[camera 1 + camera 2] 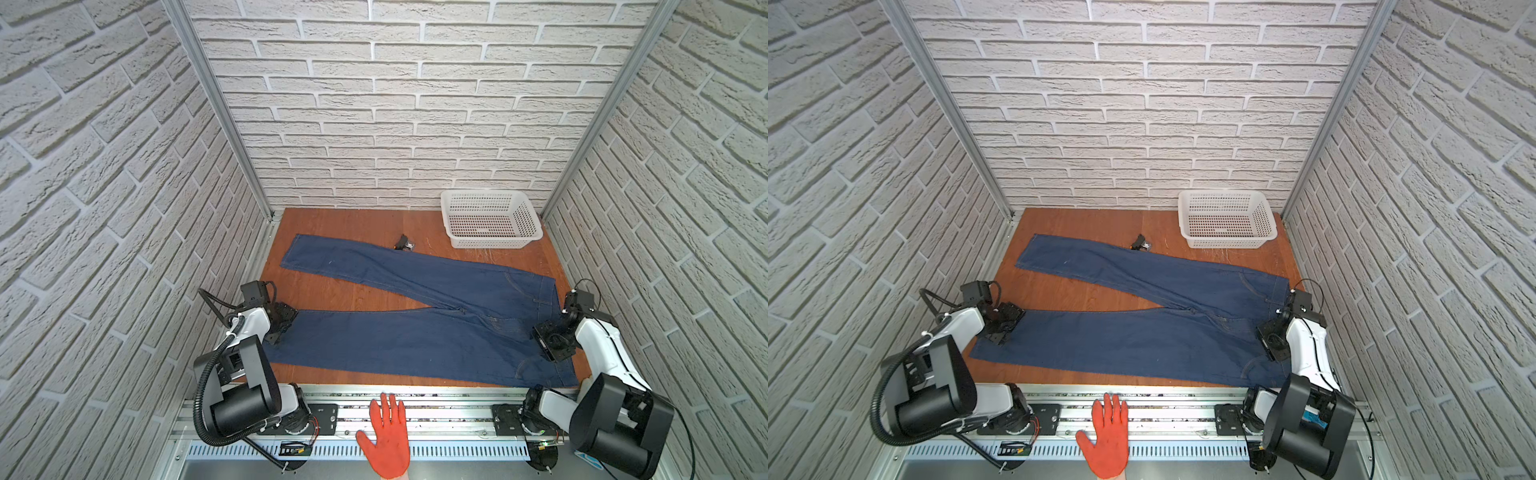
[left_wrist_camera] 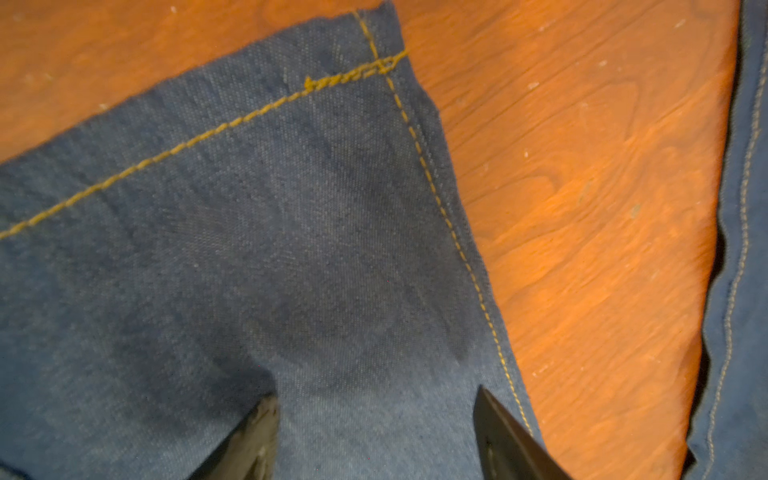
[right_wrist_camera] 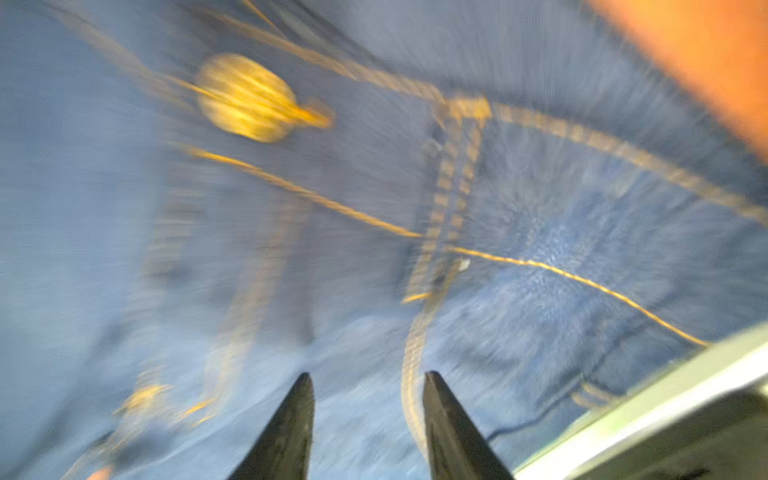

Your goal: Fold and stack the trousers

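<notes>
Left wrist view: coarse, orange-stitched denim trousers [image 2: 291, 249] flat on grainy wooden table [image 2: 582, 166]. My left gripper [image 2: 374, 395] angles down at its left edge, right gripper [image 3: 368, 374] at its right, fingers all apart.

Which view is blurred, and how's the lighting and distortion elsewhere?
Right wrist view: streaky blur across the trousers and their gold button, only the right gripper crisp. Left wrist view: sharp stitching, soft shadow by the left gripper. Both top views: evenly lit, brick walls splayed by wide-angle perspective.
</notes>
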Tool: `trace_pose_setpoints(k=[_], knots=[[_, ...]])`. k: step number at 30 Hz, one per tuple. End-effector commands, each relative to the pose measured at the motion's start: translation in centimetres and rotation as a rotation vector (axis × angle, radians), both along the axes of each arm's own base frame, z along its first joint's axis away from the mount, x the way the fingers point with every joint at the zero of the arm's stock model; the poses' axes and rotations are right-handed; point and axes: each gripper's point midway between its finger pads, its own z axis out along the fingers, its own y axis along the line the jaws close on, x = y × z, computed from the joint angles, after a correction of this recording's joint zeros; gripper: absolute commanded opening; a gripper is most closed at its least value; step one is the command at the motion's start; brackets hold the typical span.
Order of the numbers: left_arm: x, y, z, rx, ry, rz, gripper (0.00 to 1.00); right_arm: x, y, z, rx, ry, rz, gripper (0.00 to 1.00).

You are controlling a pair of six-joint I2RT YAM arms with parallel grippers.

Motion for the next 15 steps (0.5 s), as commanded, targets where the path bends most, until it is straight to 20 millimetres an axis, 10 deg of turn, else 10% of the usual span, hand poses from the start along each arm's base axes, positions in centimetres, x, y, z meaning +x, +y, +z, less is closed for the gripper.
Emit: trace_pose_setpoints(k=[1, 7, 15], knots=[[-3.9, -0.5, -2.8, -0.031, 0.173, 0.008, 0.73, 1.6, -1.2, 4.0, -0.065, -0.079, 0.019, 0.50], [-2.7, -1.1, -2.6, -0.017, 0.177, -0.037, 0.73, 7.4, -4.0, 6.7, -0.092, -0.162, 0.035, 0.51], [-1.9, -1.9, -3.2, -0.004, 0.212, -0.095, 0.73, 15.3, -6.9, 3.5, -0.046, -0.150, 0.071, 0.48]])
